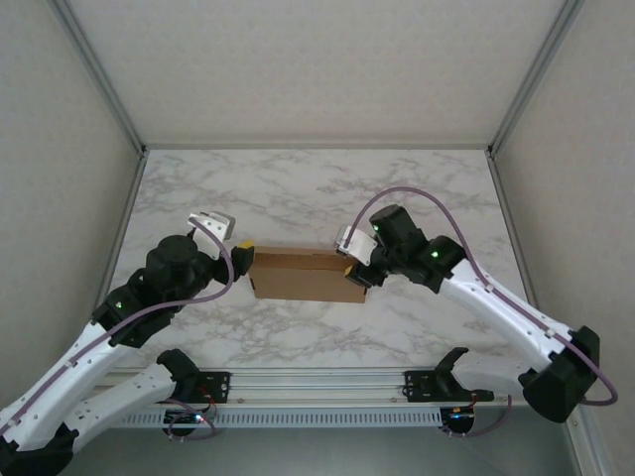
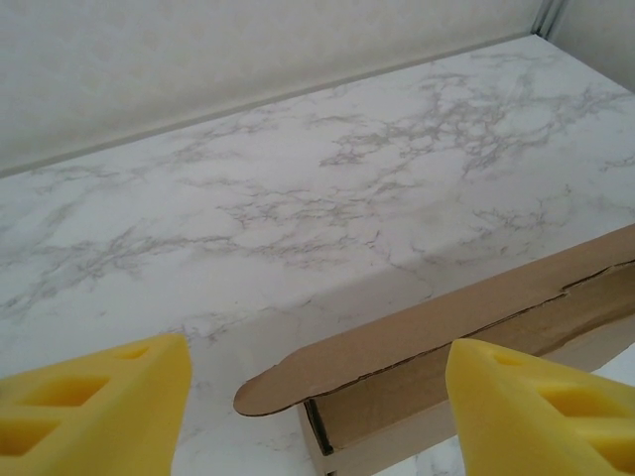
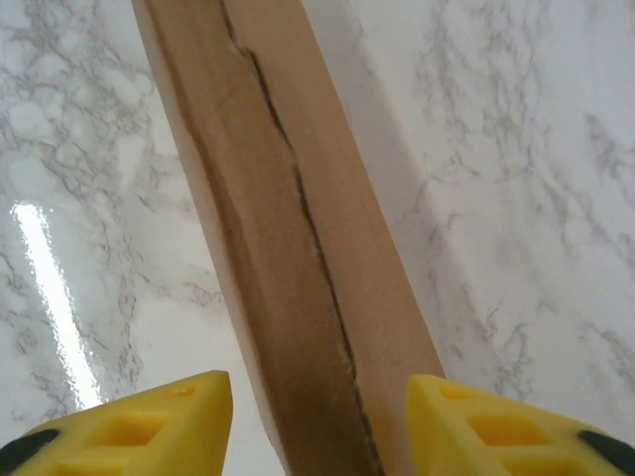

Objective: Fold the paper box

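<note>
While lying crosswise on the table, bracketed end to end: box between the two gripper mouths.
Long axis left to right, in the nearer half of the marble, well within reach. At the left end, left gripper spread wide, straddling the corner and a rounded flap raised a little off the top; no contact to be seen. At the right end, right gripper about half spread, sighting straight down the length, one pad at or against the side, the other pad just clear. Neither arm the nearer; both at the box. Probably a pinch across the width next: best kept square to that axis, given the ragged, unclosed seam along the top.
</note>
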### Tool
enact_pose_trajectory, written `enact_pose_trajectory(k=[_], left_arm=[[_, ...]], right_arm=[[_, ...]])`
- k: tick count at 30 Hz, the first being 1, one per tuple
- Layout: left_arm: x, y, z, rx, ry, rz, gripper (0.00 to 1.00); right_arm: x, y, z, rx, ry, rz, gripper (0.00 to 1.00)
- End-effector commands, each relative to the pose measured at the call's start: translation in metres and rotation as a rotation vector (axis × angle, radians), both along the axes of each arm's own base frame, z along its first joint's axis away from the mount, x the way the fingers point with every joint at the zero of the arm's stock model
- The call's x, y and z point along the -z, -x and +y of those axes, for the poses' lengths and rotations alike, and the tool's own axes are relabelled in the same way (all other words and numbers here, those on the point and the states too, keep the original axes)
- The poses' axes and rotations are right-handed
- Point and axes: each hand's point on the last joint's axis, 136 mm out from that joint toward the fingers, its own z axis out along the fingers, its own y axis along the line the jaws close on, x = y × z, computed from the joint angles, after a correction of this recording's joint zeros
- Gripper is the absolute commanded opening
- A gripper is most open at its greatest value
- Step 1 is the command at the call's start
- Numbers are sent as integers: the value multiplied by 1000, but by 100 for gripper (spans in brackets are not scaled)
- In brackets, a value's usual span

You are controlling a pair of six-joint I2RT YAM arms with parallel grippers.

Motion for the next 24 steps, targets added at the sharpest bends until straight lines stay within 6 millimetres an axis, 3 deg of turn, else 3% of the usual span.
enact_pose_trajectory(k=[1,6,17,19,21,24], left_arm=[[1,-3,8,-50,22,0,69],[12,-5,4,-46,63,25,68],[19,-15,12,-65,110,29,67],[17,-16,11,-60,126,20,66],[16,-16,9,-56,142,16,66],[11,-15,10,-63,178,-5,66]], right_arm=[[-10,-7,11,-30,-49,23,43],[-11,-11,17,-44,-65,76,23],[-21,-11,24,-94,-104,119,10],[-21,-10,26,-122,-103,113,14],[-22,-12,27,-142,-98,94,35],[-31,-12,32,-180,-118,66,55]])
